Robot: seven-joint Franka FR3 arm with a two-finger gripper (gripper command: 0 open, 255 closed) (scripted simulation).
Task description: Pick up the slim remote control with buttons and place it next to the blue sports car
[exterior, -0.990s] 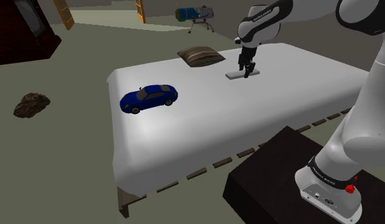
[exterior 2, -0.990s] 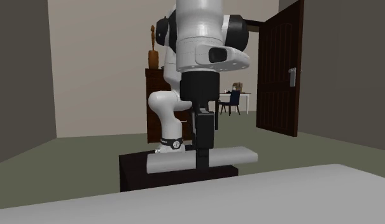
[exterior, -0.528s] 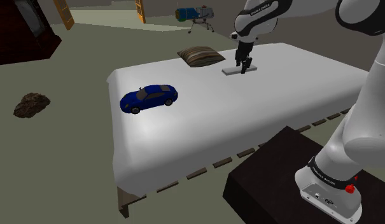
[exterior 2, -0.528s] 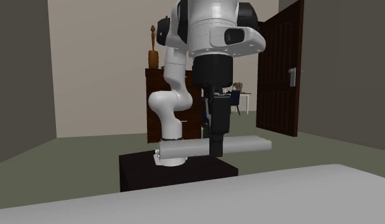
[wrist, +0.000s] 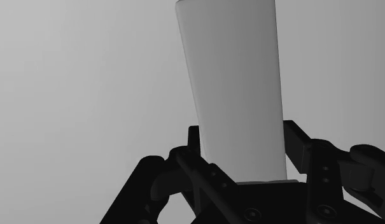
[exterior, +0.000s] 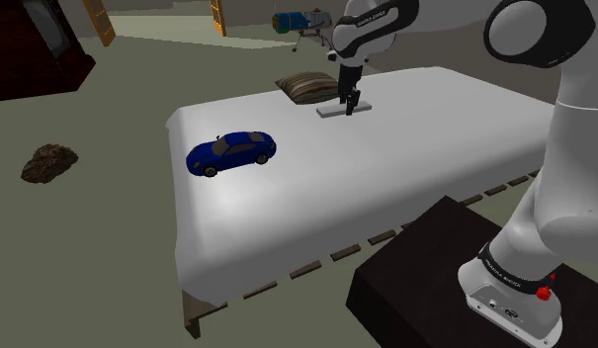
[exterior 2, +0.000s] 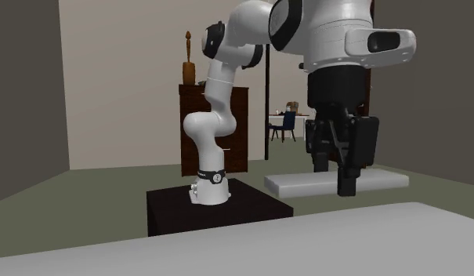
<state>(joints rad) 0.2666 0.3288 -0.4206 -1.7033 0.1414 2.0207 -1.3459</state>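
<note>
The remote control (exterior: 333,111) is a plain pale grey slim bar with no buttons drawn. My gripper (exterior: 348,105) is shut on it and carries it level above the white bed (exterior: 385,188), close to the striped pillow. In the second exterior view the remote control (exterior 2: 305,183) hangs clear of the bed surface, clasped near its middle by the gripper (exterior 2: 345,187). From the wrist the remote control (wrist: 232,89) runs out long between the black fingers (wrist: 197,175). The blue sports car (exterior: 230,151) sits on the bed, toward the shoulder view's left of the gripper.
A brown striped pillow (exterior: 312,87) lies at the bed's far edge beside the gripper. The dark stand (exterior: 455,287) holds the arm's base at lower right. A brown lump (exterior: 49,162) lies on the floor left of the bed. A dark dresser (exterior 2: 214,125) stands behind.
The gripper has carried the remote toward the shoulder view's left, from mid-bed to beside the pillow. In the second exterior view it has moved right. The grip has stayed shut.
</note>
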